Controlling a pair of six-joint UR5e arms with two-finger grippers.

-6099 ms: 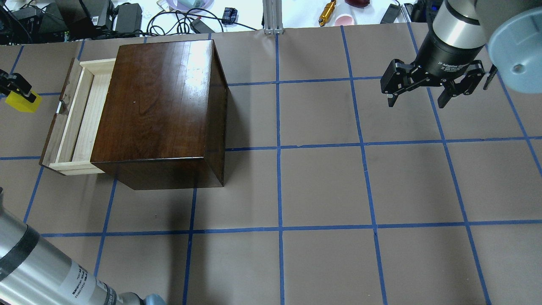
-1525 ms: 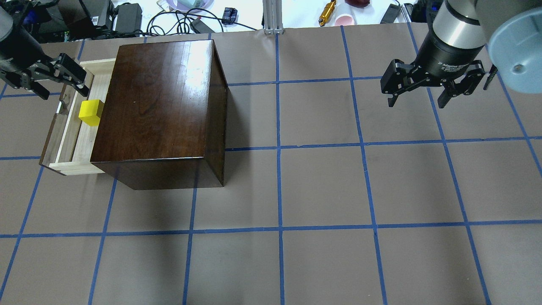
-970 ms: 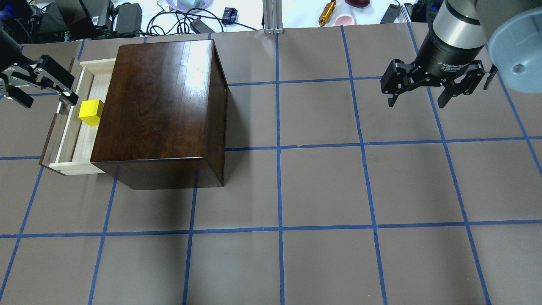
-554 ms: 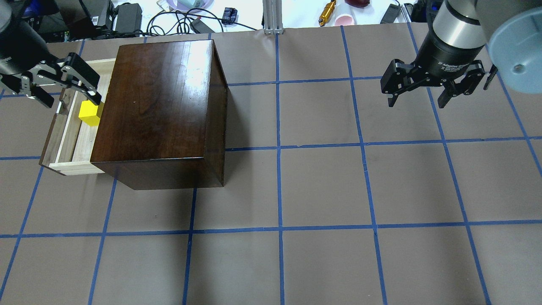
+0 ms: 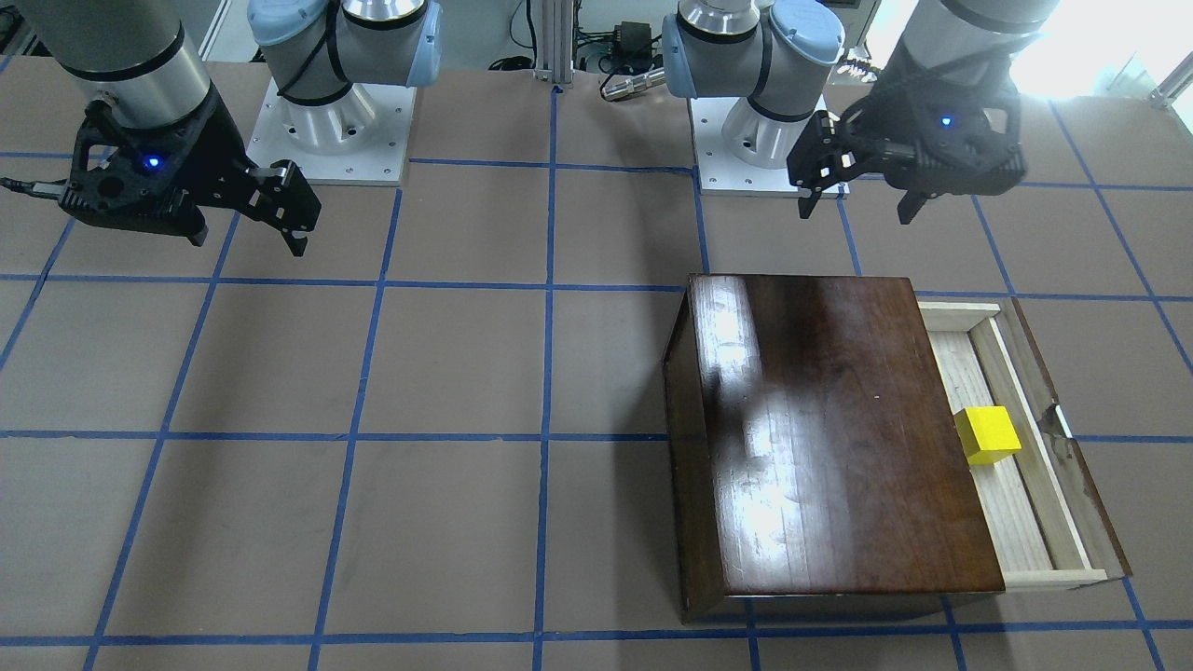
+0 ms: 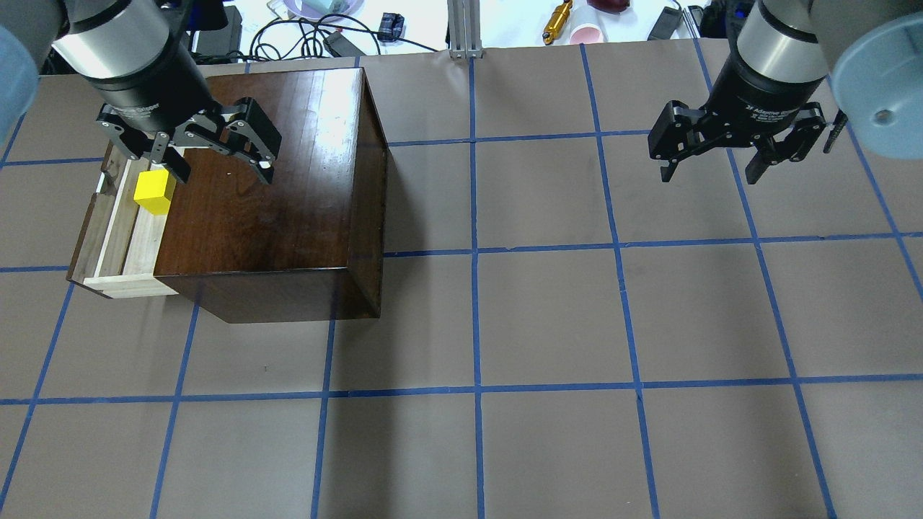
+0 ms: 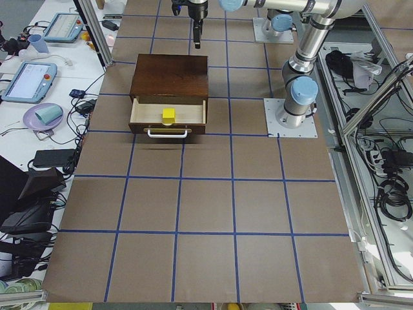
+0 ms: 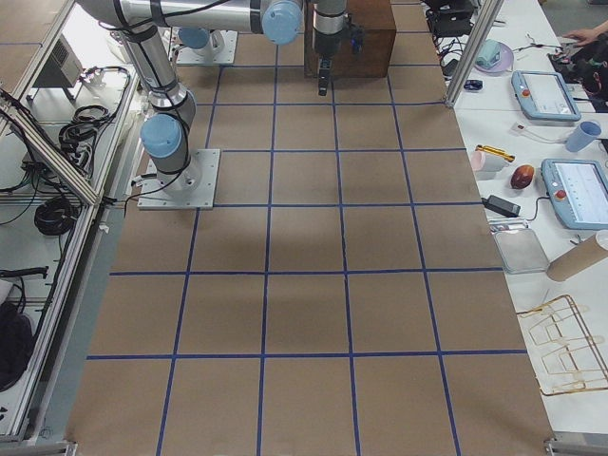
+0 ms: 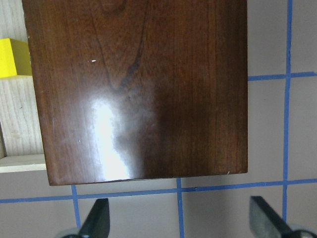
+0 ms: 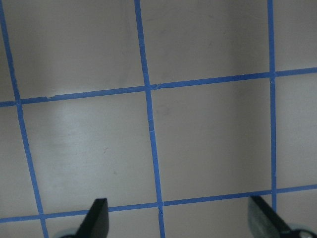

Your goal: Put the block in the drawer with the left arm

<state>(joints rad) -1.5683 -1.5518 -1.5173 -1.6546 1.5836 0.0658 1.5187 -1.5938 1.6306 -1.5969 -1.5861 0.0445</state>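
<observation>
The yellow block (image 6: 153, 193) lies loose in the open drawer (image 6: 115, 231), against the dark-brown box (image 6: 274, 187). It also shows in the front view (image 5: 989, 435), the exterior left view (image 7: 169, 115) and at the left wrist view's edge (image 9: 11, 58). My left gripper (image 6: 222, 169) is open and empty, high over the box top and apart from the block; in the front view the left gripper (image 5: 856, 210) hangs on the robot's side of the box (image 5: 829, 438). My right gripper (image 6: 710, 171) is open and empty over bare table at the far right.
The drawer (image 5: 1049, 466) sticks out of the box's left side with its dark front panel (image 6: 85, 234) outermost. Both arm bases (image 5: 326, 130) stand at the table's robot side. Cables and small items (image 6: 324, 29) lie beyond the far edge. Blue tape lines grid the brown table.
The left gripper earlier held the block left of the drawer, then the block lay in the drawer. Since then the open gripper has swung right over the box. The right arm is still.
</observation>
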